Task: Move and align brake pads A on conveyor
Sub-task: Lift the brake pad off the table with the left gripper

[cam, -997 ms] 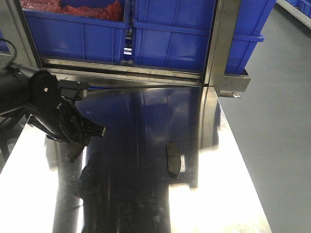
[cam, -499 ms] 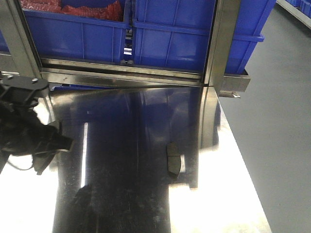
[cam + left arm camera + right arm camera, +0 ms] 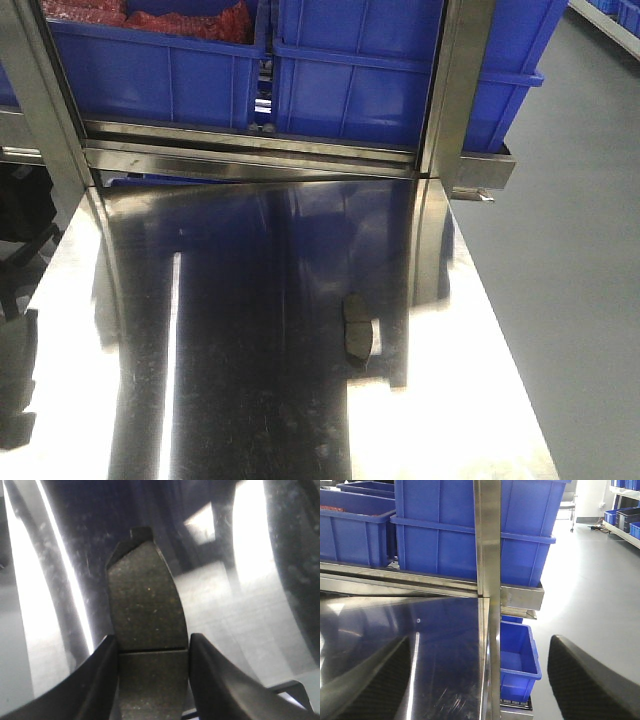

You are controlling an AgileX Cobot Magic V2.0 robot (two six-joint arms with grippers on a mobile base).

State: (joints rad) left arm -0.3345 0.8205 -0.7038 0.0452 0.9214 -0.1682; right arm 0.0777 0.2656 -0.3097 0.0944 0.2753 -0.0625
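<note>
In the left wrist view my left gripper (image 3: 153, 655) is shut on one dark-grey brake pad (image 3: 145, 600), its black fingers (image 3: 95, 680) pressing both long sides at the pad's middle groove. The pad hangs over shiny steel. A second brake pad (image 3: 358, 328) lies flat on the steel table (image 3: 250, 400), right of centre in the front view. My right gripper (image 3: 480, 680) is open and holds nothing, hovering near the table's right edge. My right arm does not show in the front view. The conveyor is out of view.
Blue plastic bins (image 3: 340, 80) stand on a shelf behind the table, behind a steel rail and upright post (image 3: 450, 90). A smaller blue bin (image 3: 520, 655) sits low beside the table's right edge. Grey floor (image 3: 570, 300) lies to the right.
My left arm has swung left to the edge of the front view, taking its brake pad along. The pad on the table has not moved.
</note>
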